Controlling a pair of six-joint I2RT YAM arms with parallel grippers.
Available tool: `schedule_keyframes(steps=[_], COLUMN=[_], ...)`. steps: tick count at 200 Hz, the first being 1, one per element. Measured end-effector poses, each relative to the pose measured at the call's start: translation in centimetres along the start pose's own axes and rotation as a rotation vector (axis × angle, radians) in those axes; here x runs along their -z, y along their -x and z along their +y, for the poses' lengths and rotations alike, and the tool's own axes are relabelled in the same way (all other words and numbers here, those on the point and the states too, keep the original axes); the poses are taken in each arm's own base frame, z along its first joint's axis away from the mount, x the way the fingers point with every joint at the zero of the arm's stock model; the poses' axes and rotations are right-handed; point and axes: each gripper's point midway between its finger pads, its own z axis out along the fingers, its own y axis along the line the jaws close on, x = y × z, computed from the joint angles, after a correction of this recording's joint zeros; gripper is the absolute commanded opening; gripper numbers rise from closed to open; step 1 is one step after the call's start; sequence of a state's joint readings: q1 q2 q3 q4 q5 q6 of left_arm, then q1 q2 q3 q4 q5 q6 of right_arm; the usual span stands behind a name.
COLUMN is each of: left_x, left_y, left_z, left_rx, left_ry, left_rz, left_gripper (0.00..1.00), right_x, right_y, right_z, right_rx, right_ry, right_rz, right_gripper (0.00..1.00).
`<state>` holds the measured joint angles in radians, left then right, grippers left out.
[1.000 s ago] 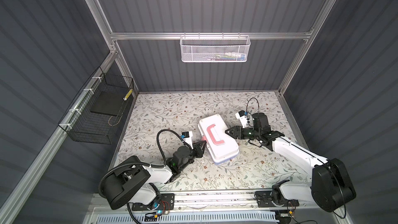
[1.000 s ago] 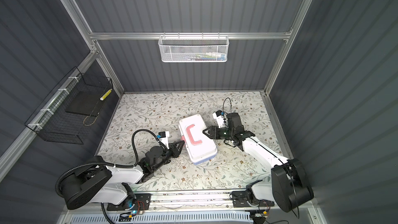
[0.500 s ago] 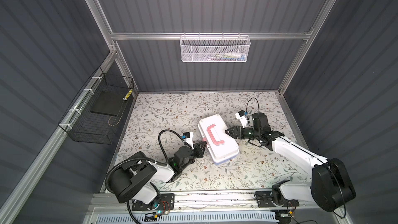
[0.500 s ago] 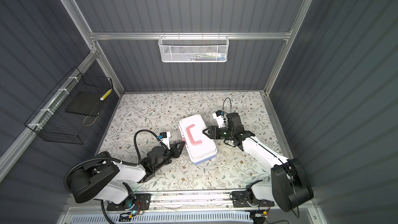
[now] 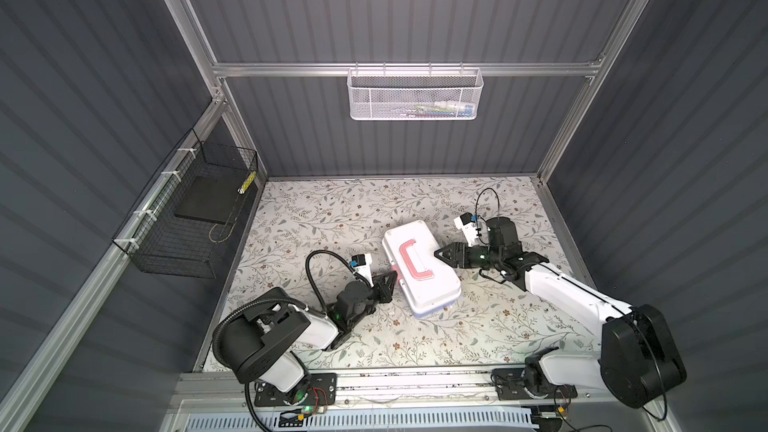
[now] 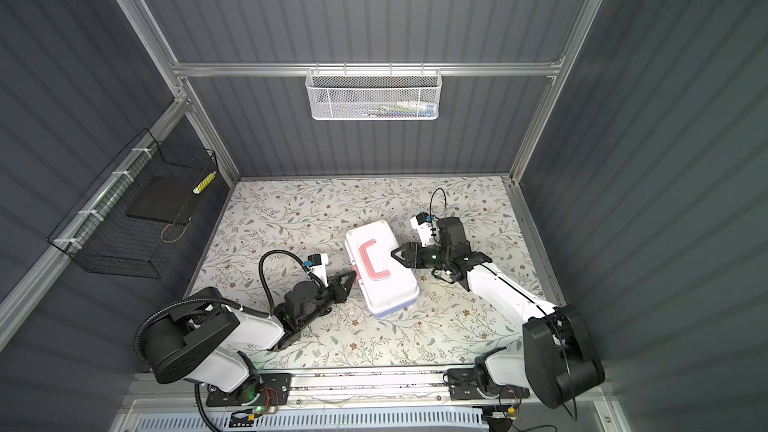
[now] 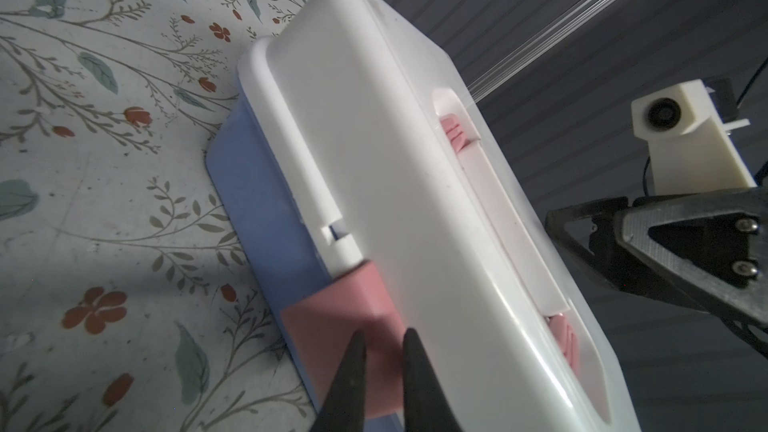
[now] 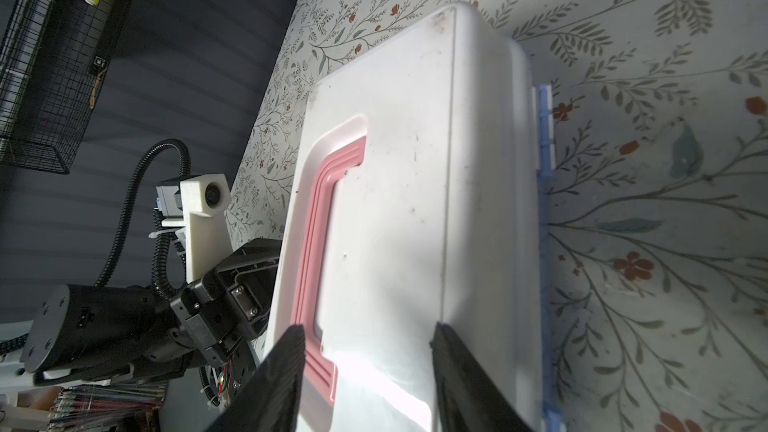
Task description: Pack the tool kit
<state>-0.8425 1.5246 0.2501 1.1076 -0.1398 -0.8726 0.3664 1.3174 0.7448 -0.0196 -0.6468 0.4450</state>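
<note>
The closed tool kit (image 5: 422,270) lay mid-counter (image 5: 332,209) between both arms, the left gripper (image 7: 383,336) with fingers nearly together at its pink latch (image 7: 332,313), grip unclear, the right gripper (image 8: 368,328) with fingers spread apart over the white lid (image 8: 395,201).

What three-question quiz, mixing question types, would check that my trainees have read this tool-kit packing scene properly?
1. True or false: the tool kit stands with its white lid raised.
2. The left tool has its tips at which part? A. the pink handle B. the pink latch on the kit's side C. the blue hinge
3. Which tool holds its jaws wide apart over the lid?
Key: 1. False; the lid is down on the blue body. 2. B. 3. The right tool.
</note>
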Motion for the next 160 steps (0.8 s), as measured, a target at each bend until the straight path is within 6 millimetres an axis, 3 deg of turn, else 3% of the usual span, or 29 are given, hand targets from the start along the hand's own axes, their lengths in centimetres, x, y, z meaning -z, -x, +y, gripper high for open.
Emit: schedule_keyframes(steps=[75, 150, 160], left_x=[0.5, 5.1, 5.6], left_y=[1.7, 4.0, 4.3], left_z=[-1.7, -0.2, -0.1], left_rx=[-0.045, -0.139, -0.147], left_ry=[0.057, 0.223, 0.231], left_rz=[0.023, -0.005, -0.013], left_gripper=[0.16, 0.17, 0.14], right_x=[0.1, 0.2, 0.2], right_y=[0.0, -0.1, -0.1], right_z=[0.0, 0.1, 0.1], right_rx=[-0.002, 0.003, 0.006], right_ry=[-0.002, -0.012, -0.015], right_rz=[0.002, 0.017, 0.020], right_gripper=[0.54, 0.54, 0.54])
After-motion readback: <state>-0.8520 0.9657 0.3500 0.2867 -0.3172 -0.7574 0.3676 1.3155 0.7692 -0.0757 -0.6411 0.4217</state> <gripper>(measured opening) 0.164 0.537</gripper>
